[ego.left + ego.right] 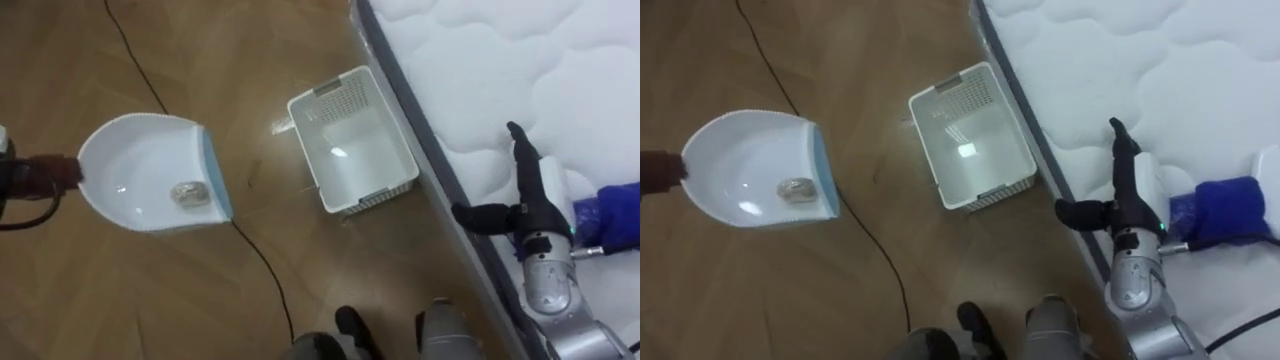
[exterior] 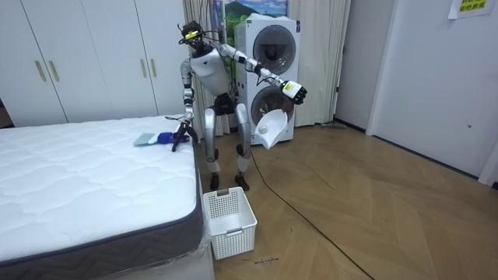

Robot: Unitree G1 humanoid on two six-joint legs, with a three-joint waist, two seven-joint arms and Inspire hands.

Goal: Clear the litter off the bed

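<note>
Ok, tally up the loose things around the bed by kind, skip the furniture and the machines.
Dustpan, in the left hand: 1
Grey scrap in the dustpan: 1
White basket: 1
Blue thing on the bed: 1
Grey-blue thing beside it: 1
Total: 5

Two head cams (L eye, R eye) sit side by side on the robot's head. Both look steeply down at close range onto the wood floor (image 1: pixel 150 300). They share one patch: white basket (image 1: pixel 335 95) near centre, mattress (image 1: pixel 520 70) edge running 12 to 5 o'clock, dustpan (image 1: pixel 130 160) at 9 o'clock. In R eye it all sits slightly nearer 9 o'clock.

Room cam stands well off, facing the robot's front. Mattress at 8 o'clock, basket at 6, washers (image 2: pixel 272 70) at 12. It shares basket, mattress and dustpan w/ the head cams.
</note>
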